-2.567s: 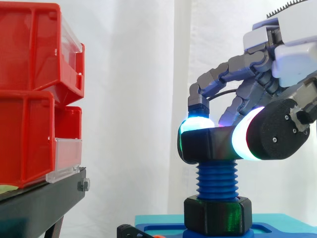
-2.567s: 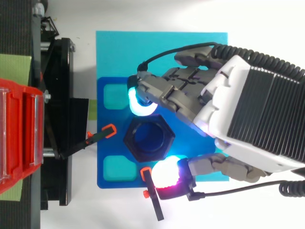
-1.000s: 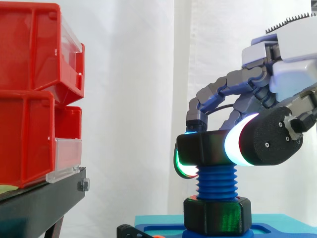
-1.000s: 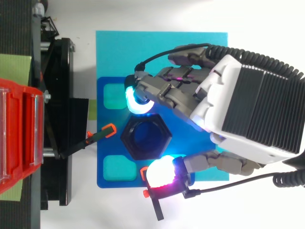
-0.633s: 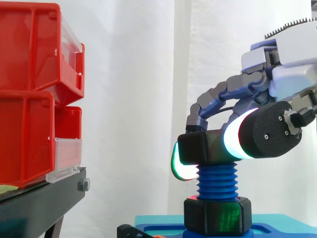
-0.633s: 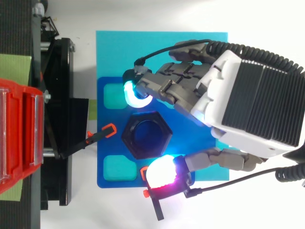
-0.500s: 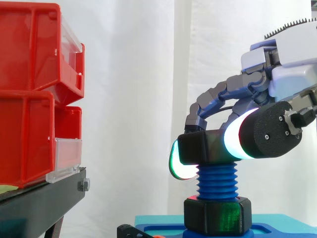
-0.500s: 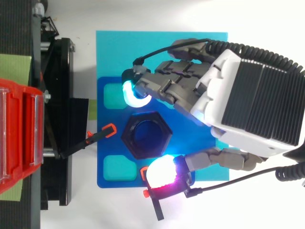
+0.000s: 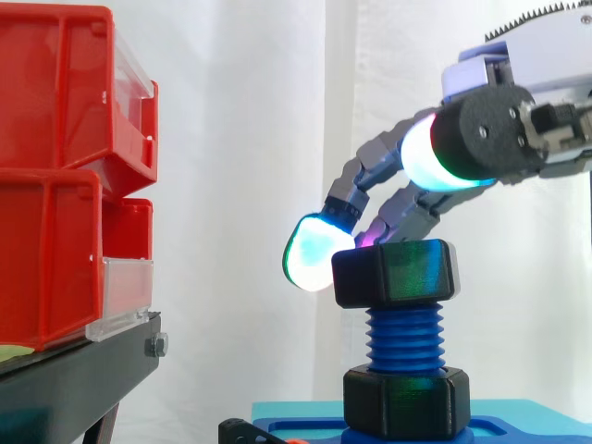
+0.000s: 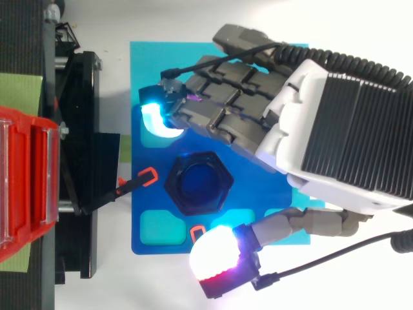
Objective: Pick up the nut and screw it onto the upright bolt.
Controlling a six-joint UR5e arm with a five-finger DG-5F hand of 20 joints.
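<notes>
The black hex nut (image 9: 396, 273) sits on top of the upright blue threaded bolt (image 9: 403, 338), with bare thread showing between it and a second black hex piece (image 9: 407, 400) at the bolt's foot. From above, the nut (image 10: 199, 183) shows the blue bolt end in its bore. My hand (image 10: 310, 116) hovers above and to the right of the nut, open, with its fingers spread clear of it. One glowing fingertip (image 9: 314, 252) hangs just left of the nut without touching it. The thumb's pad (image 10: 216, 255) is off the nut's near side.
The bolt stands on a dark blue base plate (image 10: 258, 187) that lies on a teal mat (image 10: 193, 61). An orange-tipped black clip (image 10: 139, 181) lies at the plate's left. Red bins (image 9: 55, 176) on a black stand (image 9: 74, 379) fill the left.
The fingers and thumb that held the nut have let go, spread apart and lifted. The nut stays on the bolt's top.
</notes>
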